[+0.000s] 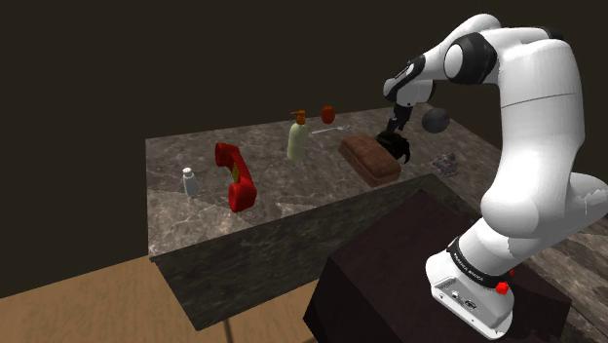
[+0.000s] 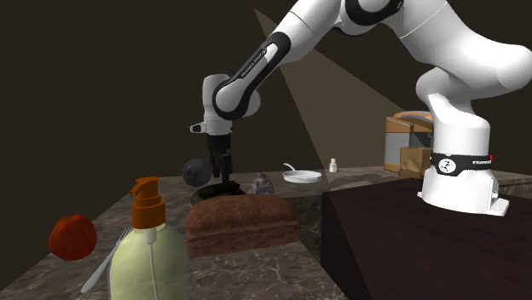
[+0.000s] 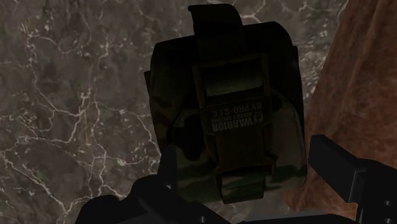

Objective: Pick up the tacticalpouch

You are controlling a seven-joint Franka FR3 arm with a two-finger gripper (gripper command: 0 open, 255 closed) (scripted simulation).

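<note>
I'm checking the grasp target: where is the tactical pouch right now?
In the wrist view the dark pouch lies on the marbled table between the open fingers, beside the brown loaf.

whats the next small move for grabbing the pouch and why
Probably ease the end effector straight down, then close. Its fingers stand open either side of the dark pouch, which lies on the marbled counter and is not yet clasped.

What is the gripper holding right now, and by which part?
Nothing: the gripper is open, straddling the dark tactical pouch without clasping it.
</note>
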